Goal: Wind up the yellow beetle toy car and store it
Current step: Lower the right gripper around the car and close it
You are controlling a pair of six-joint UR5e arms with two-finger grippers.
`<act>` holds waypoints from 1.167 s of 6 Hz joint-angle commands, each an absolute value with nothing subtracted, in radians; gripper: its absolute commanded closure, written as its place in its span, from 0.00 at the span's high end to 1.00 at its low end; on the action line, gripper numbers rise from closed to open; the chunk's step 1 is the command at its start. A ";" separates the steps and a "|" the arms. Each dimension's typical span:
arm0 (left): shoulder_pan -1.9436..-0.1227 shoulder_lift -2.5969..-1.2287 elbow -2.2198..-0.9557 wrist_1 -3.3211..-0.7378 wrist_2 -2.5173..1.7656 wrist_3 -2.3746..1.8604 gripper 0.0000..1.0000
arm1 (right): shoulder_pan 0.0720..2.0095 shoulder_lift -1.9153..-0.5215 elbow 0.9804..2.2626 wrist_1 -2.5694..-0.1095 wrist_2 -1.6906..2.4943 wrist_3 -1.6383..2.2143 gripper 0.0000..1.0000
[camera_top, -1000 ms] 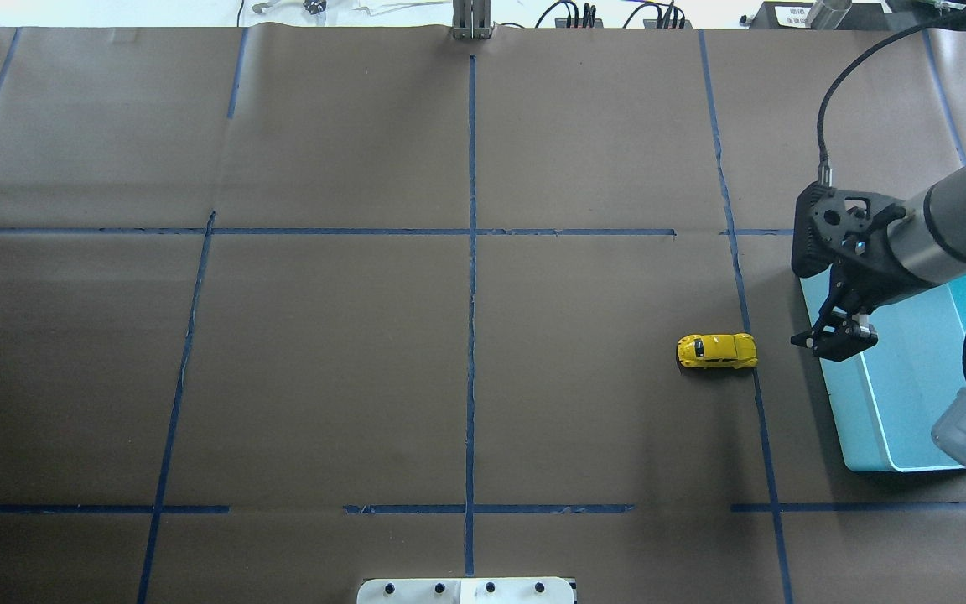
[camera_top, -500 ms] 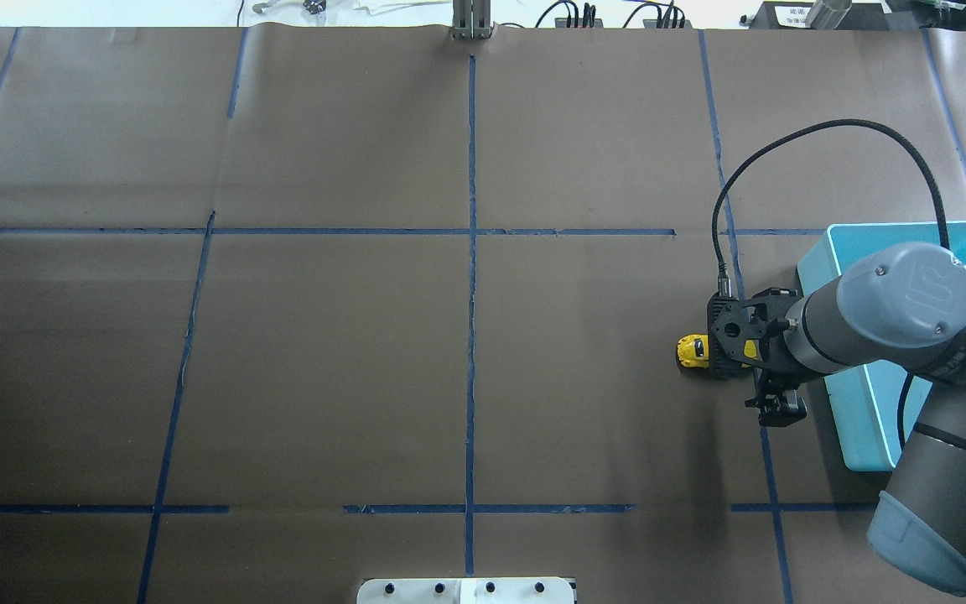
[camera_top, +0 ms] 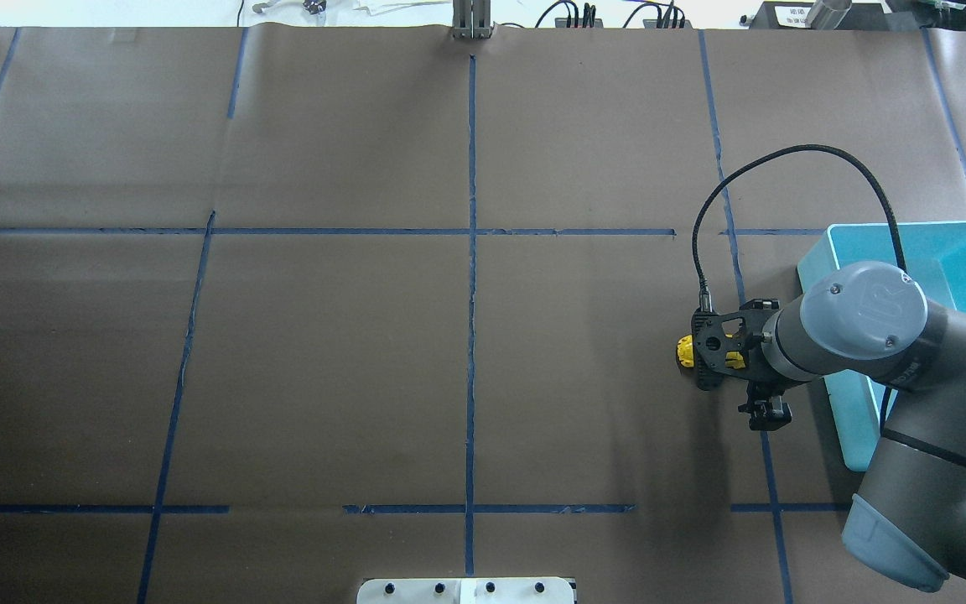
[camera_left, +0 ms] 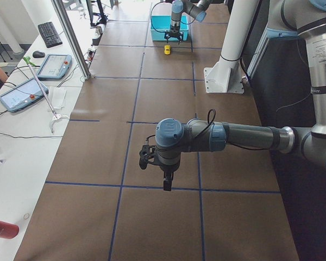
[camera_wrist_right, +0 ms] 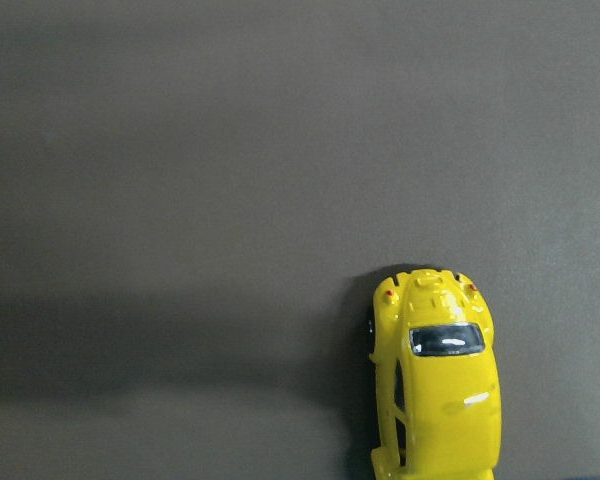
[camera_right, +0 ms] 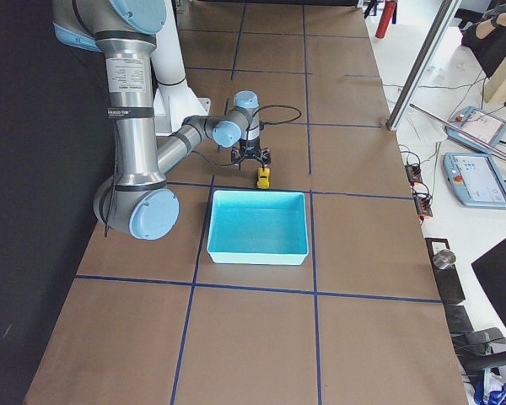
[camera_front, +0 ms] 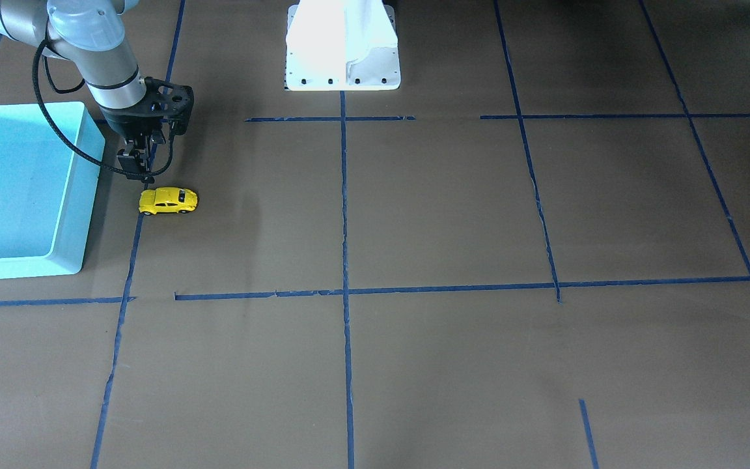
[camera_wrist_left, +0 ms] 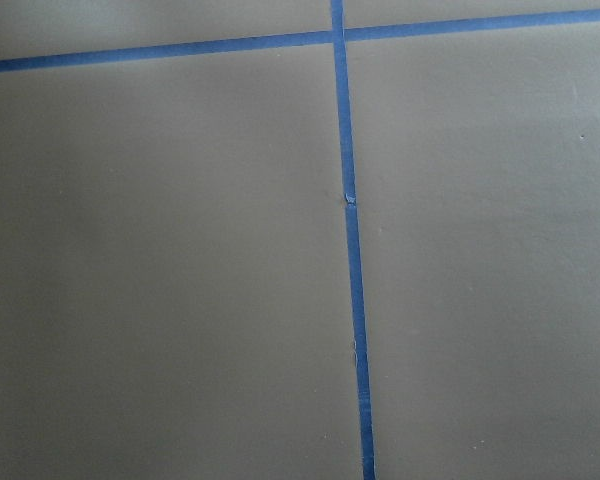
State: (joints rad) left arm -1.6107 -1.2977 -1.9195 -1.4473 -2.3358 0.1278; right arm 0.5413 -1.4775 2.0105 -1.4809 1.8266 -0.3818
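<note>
Several blue tape lines (camera_front: 342, 195) cross the brown paper (camera_front: 446, 208). Right gripper (camera_front: 135, 174) hangs spread-fingered, car (camera_front: 168, 200) just beyond it, bin (camera_front: 79, 195) beside; left gripper (camera_left: 167, 185) hangs above the table, whether open or closed cannot be judged.

A robotics lab: tape-gridded table (camera_top: 324, 352), teach pendants (camera_right: 479, 180) and keyboard (camera_left: 49, 33) alongside.
</note>
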 commanded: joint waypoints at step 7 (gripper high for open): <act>-1.611 -1.319 -1.859 -1.565 -2.339 0.123 1.00 | 0.548 -1.427 1.934 -1.477 1.784 -0.445 1.00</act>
State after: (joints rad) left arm -1.6106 -1.3196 -1.8437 -1.5669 -2.3380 0.1229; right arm 0.5444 -1.4273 1.9410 -1.4776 1.7869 -0.4387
